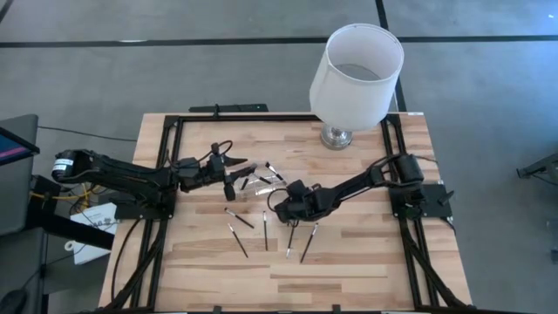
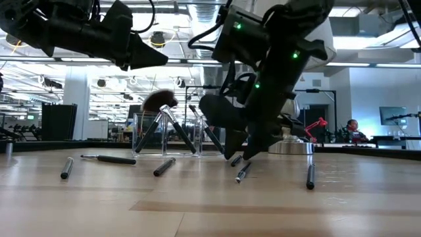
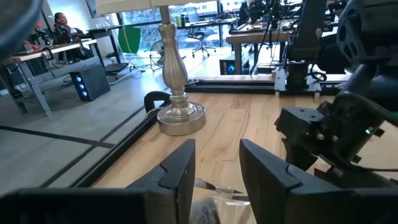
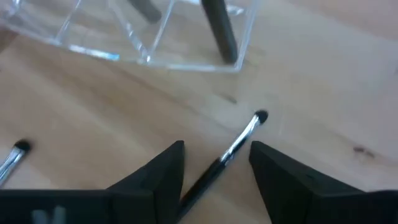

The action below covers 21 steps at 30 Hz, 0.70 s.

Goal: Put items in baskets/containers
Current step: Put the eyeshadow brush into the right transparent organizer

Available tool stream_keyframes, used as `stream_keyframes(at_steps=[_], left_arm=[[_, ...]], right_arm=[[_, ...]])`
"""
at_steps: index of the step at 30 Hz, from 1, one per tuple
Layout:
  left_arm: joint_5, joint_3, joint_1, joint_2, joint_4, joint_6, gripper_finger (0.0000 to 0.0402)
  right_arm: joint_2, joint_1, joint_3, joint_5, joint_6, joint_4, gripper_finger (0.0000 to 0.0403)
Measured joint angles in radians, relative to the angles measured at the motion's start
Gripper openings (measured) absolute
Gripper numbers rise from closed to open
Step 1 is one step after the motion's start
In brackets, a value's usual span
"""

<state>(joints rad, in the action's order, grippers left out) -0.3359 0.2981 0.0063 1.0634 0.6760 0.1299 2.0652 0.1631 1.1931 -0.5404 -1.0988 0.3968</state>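
Observation:
Several thin dark brushes with silver ferrules lie on the wooden table, among them one and another. A clear container stands mid-table with brushes leaning in it, one with a fluffy head. My right gripper is open and slants down near the table. Its fingers stand on either side of a lying brush without visibly touching it. My left gripper is open and level, just above the container, with nothing between its fingers.
A lamp with a white shade on a silver base stands at the table's far edge. A black frame runs along the table's sides. Another brush lies beside my right gripper. The near half of the table has free room.

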Motion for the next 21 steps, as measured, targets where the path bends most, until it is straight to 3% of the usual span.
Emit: stream_keyframes(at_steps=[10,21], left_arm=[[0.000,0.000,0.000,0.000,-0.008,0.000,0.0120],[0.000,0.000,0.000,0.000,-0.018,0.000,0.0120]], right_arm=[[0.059,0.008,0.005,-0.096,-0.130,-0.012,0.0014],[-0.009,0.050,-0.010,-0.103,0.000,0.006,0.0008]])
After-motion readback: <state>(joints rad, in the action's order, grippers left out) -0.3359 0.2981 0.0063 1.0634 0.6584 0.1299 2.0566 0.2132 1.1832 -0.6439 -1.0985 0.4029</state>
